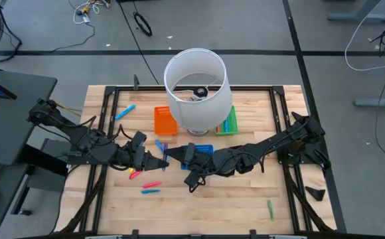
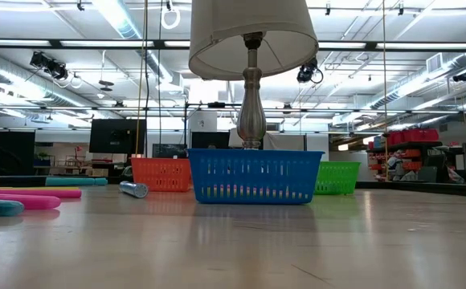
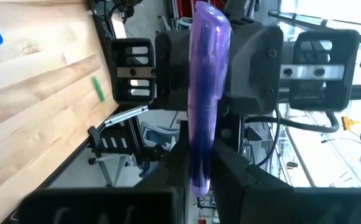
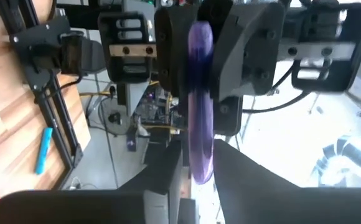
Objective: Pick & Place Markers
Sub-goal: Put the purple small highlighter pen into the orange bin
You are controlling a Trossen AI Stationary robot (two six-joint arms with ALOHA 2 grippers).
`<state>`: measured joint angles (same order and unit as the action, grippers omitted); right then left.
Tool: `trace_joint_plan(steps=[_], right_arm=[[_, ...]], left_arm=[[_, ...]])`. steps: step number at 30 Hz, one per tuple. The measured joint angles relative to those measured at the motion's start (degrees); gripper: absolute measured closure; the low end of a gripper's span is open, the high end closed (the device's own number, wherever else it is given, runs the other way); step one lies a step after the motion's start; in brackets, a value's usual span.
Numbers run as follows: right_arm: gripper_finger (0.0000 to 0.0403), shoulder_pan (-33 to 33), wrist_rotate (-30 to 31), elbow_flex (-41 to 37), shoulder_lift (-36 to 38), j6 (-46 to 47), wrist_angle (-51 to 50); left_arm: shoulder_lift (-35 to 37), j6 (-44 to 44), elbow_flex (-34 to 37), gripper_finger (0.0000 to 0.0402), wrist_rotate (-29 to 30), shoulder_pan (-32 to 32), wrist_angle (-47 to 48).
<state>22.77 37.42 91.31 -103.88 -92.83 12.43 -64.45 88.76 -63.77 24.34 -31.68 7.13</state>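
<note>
Both arms meet at frame centre in the high view, left hand (image 1: 159, 161) and right hand (image 1: 174, 157) tip to tip w/ a purple marker (image 1: 165, 152) between them, partly hidden there by the dark fingers. Left wrist view shows that purple marker (image 3: 203, 93) running up the middle of the frame, clamped between the left hand's own fingers at the lower end, its upper end against the other hand's fingers; right wrist view gives the same marker (image 4: 200, 99) between the right hand's parted fingers. So only the left hand is clenched on it, held above the table (image 1: 245, 199). Low view shows neither hand. Other markers: a pink one (image 1: 135, 174) just under the left hand, a red one (image 1: 152, 184) and a teal one (image 1: 151, 191) lower centre-left, a blue one (image 1: 125, 111) upper left, a green one (image 1: 270, 209) lower right. Lamp shade (image 1: 195, 83) covers much of the upper centre, cutting off part of the orange tray (image 1: 164, 121) and part of the green tray (image 1: 230, 121); the blue tray (image 1: 202, 151) is partly under the right arm. Low view: blue tray (image 2: 254, 177) in front, contents hard to make out thru the slots.
</note>
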Motion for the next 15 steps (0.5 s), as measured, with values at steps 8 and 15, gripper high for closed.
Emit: trace_joint_plan(steps=[8,15], right_arm=[[0.0303,3.80,4.06,-0.02,0.00,0.72,-0.37],[0.0303,7.46,8.61,-0.09,2.23,7.64,-8.65]], left_arm=[[0.04,0.22,0.00,0.0358,-0.03,-0.02,0.44],[0.04,0.62,0.00,0.0358,0.05,-0.02,0.73]])
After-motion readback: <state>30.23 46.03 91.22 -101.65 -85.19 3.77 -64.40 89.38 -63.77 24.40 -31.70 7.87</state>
